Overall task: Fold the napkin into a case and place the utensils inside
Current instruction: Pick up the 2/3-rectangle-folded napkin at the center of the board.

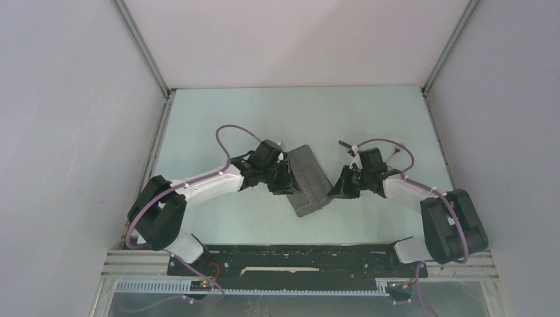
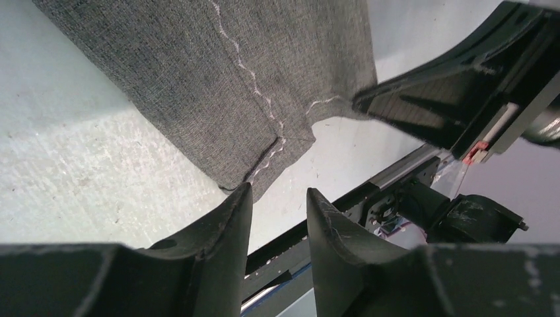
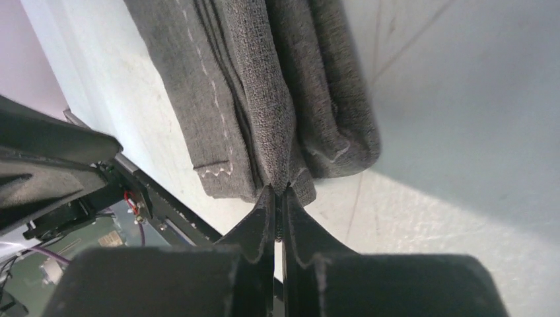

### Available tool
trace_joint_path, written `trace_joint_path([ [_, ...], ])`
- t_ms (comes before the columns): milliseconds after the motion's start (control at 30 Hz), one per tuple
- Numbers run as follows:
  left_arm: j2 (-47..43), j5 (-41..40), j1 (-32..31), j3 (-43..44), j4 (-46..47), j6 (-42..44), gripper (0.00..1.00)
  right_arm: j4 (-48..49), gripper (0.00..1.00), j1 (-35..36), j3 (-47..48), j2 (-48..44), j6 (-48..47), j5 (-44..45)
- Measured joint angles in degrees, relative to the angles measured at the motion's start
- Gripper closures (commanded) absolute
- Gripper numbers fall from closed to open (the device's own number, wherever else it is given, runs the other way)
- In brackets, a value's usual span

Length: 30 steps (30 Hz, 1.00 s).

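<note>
The grey napkin (image 1: 309, 178) lies folded into a narrow slanted strip in the middle of the table, between the two arms. My right gripper (image 3: 280, 193) is shut on a fold at the napkin's (image 3: 264, 92) near edge, with cloth pinched between the fingertips. It sits at the strip's right side in the top view (image 1: 337, 190). My left gripper (image 2: 279, 191) is open and empty, its tips just short of the napkin's (image 2: 218, 72) stitched corner. In the top view it (image 1: 285, 178) is at the strip's left side. The knife and fork are partly in view behind my right gripper.
The pale table (image 1: 218, 119) is walled by white panels on three sides. A black rail (image 1: 297, 254) with the arm bases runs along the near edge. The right arm's body (image 2: 462, 86) shows in the left wrist view, close beyond the napkin.
</note>
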Motion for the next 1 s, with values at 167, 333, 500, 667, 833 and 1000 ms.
trace_joint_path([
  [167, 1.29, 0.07, 0.0, 1.36, -0.09, -0.42, 0.48, 4.61, 0.74, 5.16, -5.2, -4.15, 7.23, 1.53],
  [333, 2.82, 0.04, -0.37, 3.56, -0.07, -0.39, 0.47, 6.12, 0.49, 3.32, -6.14, -5.38, 9.09, 1.88],
  [500, 3.89, -2.54, -3.74, 6.67, -1.36, 1.29, 0.3, 4.0, 0.31, -4.0, -5.86, -5.46, 6.49, 0.68],
  [667, 11.02, -13.77, -13.46, 19.15, -8.98, 2.19, 0.32, -0.72, 0.25, -11.23, -5.86, -9.18, 4.81, 1.01],
  [833, 26.91, -26.4, -22.47, 40.94, -22.45, 1.33, 0.34, -3.08, 0.24, -16.44, -5.62, -12.28, 4.39, 2.32],
  [1000, 35.87, -31.76, -25.7, 49.62, -31.1, -1.03, 0.39, -6.03, 0.22, -20.61, -5.38, -15.23, 2.89, 3.21],
])
